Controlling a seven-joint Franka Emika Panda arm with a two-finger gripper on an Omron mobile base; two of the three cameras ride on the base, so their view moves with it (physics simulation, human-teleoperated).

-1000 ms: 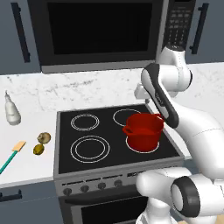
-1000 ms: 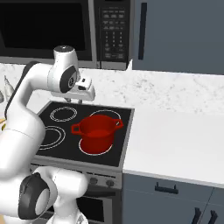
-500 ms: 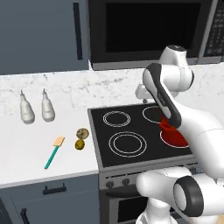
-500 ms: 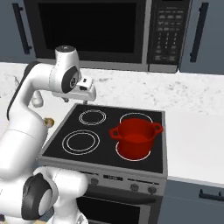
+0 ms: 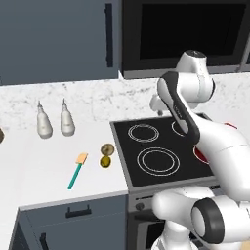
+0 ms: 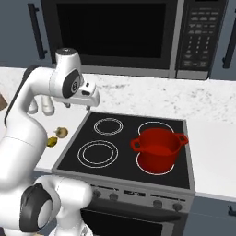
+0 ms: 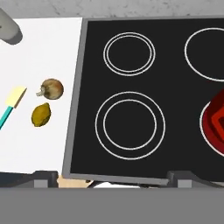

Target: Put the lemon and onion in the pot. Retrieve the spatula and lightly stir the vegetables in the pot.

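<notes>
I have the gripper (image 6: 78, 105) hanging high above the stove's (image 6: 184, 179) front left part, its jaws spread wide with nothing between them. From the hand view I look straight down on the black cooktop, with the two left burner rings in plain sight. The red pot (image 6: 158, 150) sits on the front right burner, apart from everything else. On the white worktop (image 5: 39, 161) just left of the stove lie the onion (image 7: 52, 89) and the lemon (image 7: 41, 114), close beside each other but not touching, the onion nearer the back wall. The spatula (image 5: 77, 171) lies flat just beyond them, farther from the stove, its pale blade pointing toward the wall. Two grey bottles (image 5: 52, 120) stand upright side by side near the backsplash
</notes>
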